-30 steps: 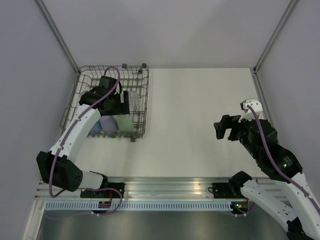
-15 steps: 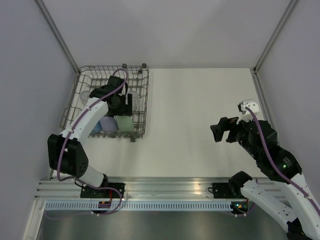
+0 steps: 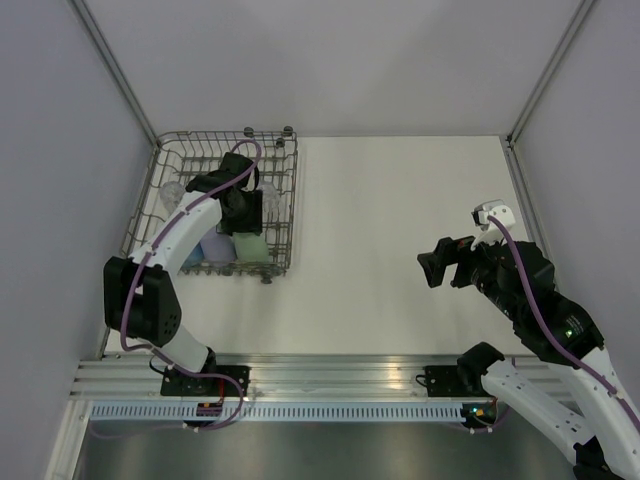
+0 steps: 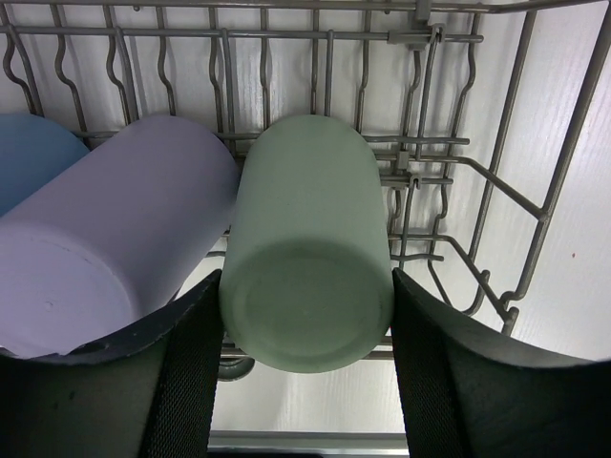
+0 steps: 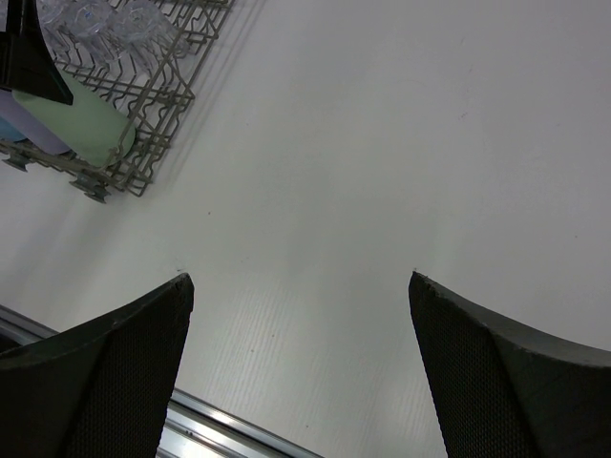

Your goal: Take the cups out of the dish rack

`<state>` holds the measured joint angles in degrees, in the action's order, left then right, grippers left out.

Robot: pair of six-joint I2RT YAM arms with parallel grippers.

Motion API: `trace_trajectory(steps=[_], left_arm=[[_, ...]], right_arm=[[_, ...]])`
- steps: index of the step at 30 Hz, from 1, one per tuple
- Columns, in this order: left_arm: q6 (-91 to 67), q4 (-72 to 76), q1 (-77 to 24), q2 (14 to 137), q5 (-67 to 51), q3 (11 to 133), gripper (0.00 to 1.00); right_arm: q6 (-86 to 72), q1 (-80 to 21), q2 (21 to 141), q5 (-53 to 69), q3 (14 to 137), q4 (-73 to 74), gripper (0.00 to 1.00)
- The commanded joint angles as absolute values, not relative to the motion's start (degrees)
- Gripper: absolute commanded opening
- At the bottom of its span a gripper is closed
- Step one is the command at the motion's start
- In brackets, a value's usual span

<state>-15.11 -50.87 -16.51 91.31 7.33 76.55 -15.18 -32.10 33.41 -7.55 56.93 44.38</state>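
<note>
Fingers of the left hand clasp the pale green cup lying beside the lavender cup in the dish rack, ready to lift it out; the right hand hovers spread above the tabletop.

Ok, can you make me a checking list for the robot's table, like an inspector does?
Surface: white table, with the rack at its far left corner.
Job's things: dish rack holds the pale green cup, lavender cup and blue cup lying side by side, plus clear cups.
Clutter: nothing seen.
End effectors: left end effector shut on the pale green cup inside the rack; right end effector open and empty above the table.
Cables: a purple cable runs along each arm.
Surroundings: grey walls on three sides; metal rail at the near edge.
</note>
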Motion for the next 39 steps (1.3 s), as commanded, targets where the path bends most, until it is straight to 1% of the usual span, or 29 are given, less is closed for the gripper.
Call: trace_trajectory(steps=[1, 2, 4, 5, 6, 8, 12, 16, 19, 21, 26, 27, 32, 34, 37, 39], left_arm=[[-14.5, -49.5, -16.5, 91.5, 6.8, 78.0, 0.47], [-14.6, -49.6, -16.6, 91.2, 6.7, 78.1, 0.35], [-14.7, -49.8, -16.6, 90.4, 6.5, 78.3, 0.26], [-14.7, -50.4, -16.6, 89.4, 6.6, 78.6, 0.14], [-14.6, -50.7, -16.6, 88.9, 6.6, 79.3, 0.09], [-14.6, -51.4, -16.6, 87.9, 6.7, 80.2, 0.03], [-14.5, -52.6, -16.6, 84.7, 5.4, 82.6, 0.02], [-14.7, -53.3, -16.8, 80.9, 1.9, 84.6, 0.02], [-15.3, -53.7, -16.9, 77.7, 0.3, 86.7, 0.02], [-16.3, -53.4, -17.2, 74.8, -4.1, 88.1, 0.02], [-19.9, -44.4, -17.7, 66.7, -17.2, 86.0, 0.02], [-21.1, -43.2, -17.8, 65.8, -20.9, 85.4, 0.02], [-29.9, -32.7, -17.8, 57.8, -29.1, 79.6, 0.02], [-32.9, -26.4, -17.8, 56.1, -33.9, 77.4, 0.02], [-38.1, -19.4, -17.8, 54.1, -39.7, 74.1, 0.02], [-42.4, -13.4, -17.8, 52.7, -42.9, 71.2, 0.02]], right_arm=[[-14.1, -32.3, 32.9, -6.7, 58.6, 43.4, 0.98], [-14.1, -32.2, 32.9, -6.8, 58.5, 43.4, 0.98], [-14.0, -32.3, 33.0, -6.9, 58.5, 43.4, 0.98], [-14.1, -32.3, 33.0, -7.0, 58.5, 43.3, 0.98], [-14.0, -32.3, 33.0, -7.2, 58.6, 43.3, 0.98], [-14.0, -32.3, 33.0, -7.8, 58.4, 43.0, 0.98], [-16.0, -32.3, 33.2, -9.9, 57.7, 41.1, 0.98], [-17.9, -32.2, 34.1, -9.2, 56.1, 38.6, 0.98], [-20.5, -32.3, 35.1, -5.5, 54.4, 35.0, 0.98], [-22.3, -32.2, 35.1, -0.6, 53.2, 30.4, 0.98], [-29.2, -32.3, 35.8, 14.2, 49.0, 16.9, 0.98], [-30.3, -32.3, 36.1, 15.6, 48.4, 15.0, 0.98], [-35.9, -32.2, 38.8, 22.8, 45.9, 4.0, 0.98], [-40.1, -32.2, 39.4, 26.2, 44.4, 0.5, 0.98], [-45.8, -32.2, 40.7, 30.0, 43.3, -11.1, 0.98], [-47.7, -32.3, 41.7, 31.6, 43.2, -14.7, 0.98]])
